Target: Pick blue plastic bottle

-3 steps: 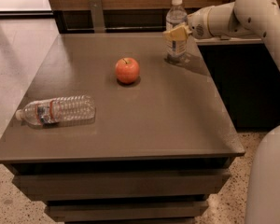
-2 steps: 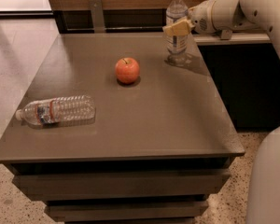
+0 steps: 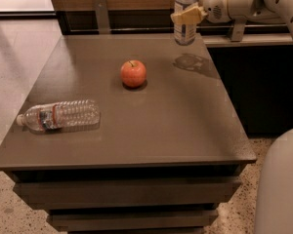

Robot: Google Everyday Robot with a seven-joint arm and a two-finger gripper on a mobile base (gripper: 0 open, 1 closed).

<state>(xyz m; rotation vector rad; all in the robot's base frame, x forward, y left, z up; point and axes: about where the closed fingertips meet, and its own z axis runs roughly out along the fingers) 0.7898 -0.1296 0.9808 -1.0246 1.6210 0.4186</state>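
Note:
The blue plastic bottle (image 3: 185,13), bluish and smooth-sided with a pale label, hangs upright above the far right part of the table, its cap cut off by the top edge. My gripper (image 3: 189,15) reaches in from the right and is shut on the bottle's middle, tan fingers (image 3: 183,16) wrapped across it. The bottle's base is clear of the tabletop, and its shadow (image 3: 191,62) lies below.
A red apple (image 3: 133,73) sits mid-table. A ribbed clear bottle (image 3: 58,115) with a red-and-blue label lies on its side near the left edge. The brown table (image 3: 176,130) has drawers below. A wooden wall and ledge (image 3: 254,39) run behind; my white base (image 3: 281,184) is at lower right.
The gripper has lifted the blue bottle up off the table; it now hangs above where it stood.

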